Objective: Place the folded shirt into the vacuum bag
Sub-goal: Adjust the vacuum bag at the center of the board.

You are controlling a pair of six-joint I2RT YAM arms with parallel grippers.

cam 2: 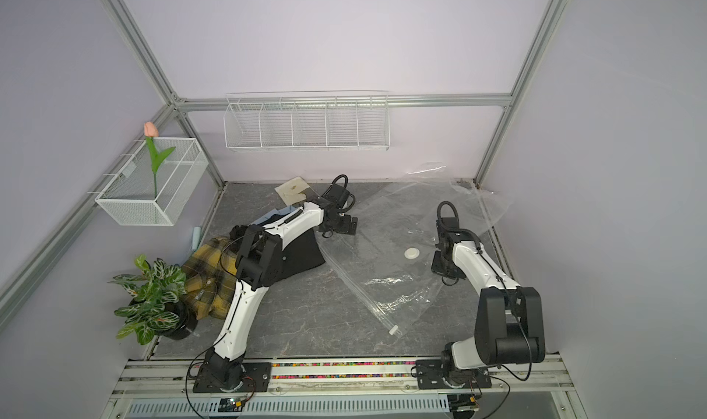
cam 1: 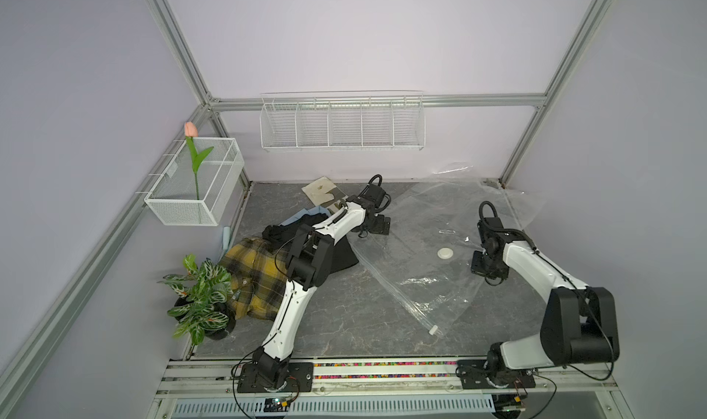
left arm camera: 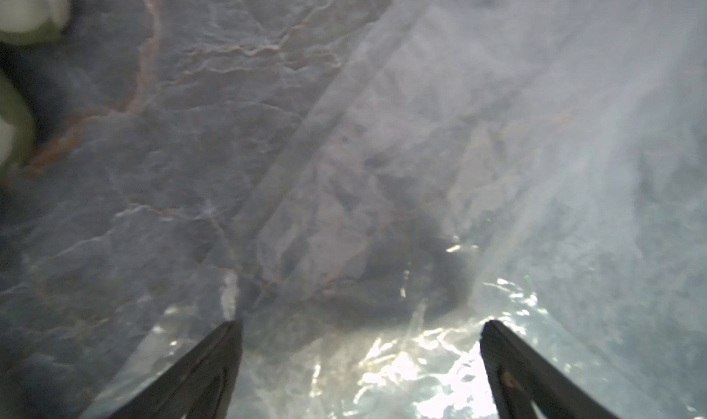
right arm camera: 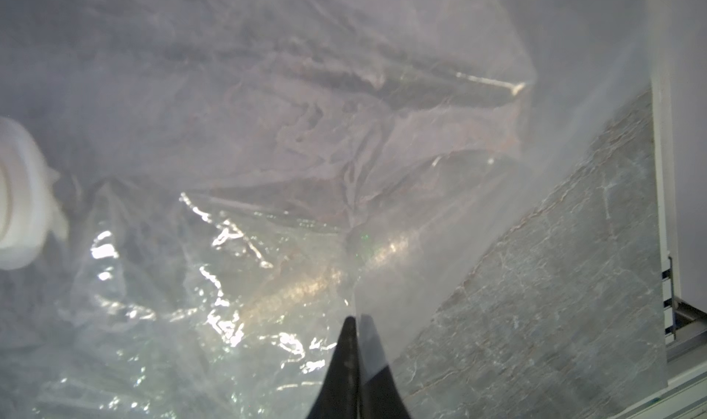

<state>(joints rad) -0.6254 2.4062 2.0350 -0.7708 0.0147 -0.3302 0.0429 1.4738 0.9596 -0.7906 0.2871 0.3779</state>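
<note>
Right gripper (right arm camera: 357,317) pinched on the vacuum bag (cam 1: 417,222); left gripper (left arm camera: 360,323) spread wide over it.

In the right wrist view the two fingers are pressed together with a fold of clear film caught between them, and one finger shows only through the plastic. In the left wrist view the fingers stand far apart and hold nothing, above crinkled film and the zip-seal strip (left arm camera: 306,141). In both top views the bag lies spread over the grey marble-look table (cam 1: 325,321) from the centre out to 2 o'clock. Its round white valve (cam 1: 445,253) is at 9 o'clock of the right gripper, and its white slider clip (cam 1: 433,330) is at the bag's 6 o'clock corner. The black folded shirt (cam 1: 344,260) lies outside the bag, just beside its 9 o'clock edge and partly under the left arm. A yellow plaid shirt (cam 1: 252,275) and a potted plant (cam 1: 199,294) sit farther toward 8 o'clock.
</note>
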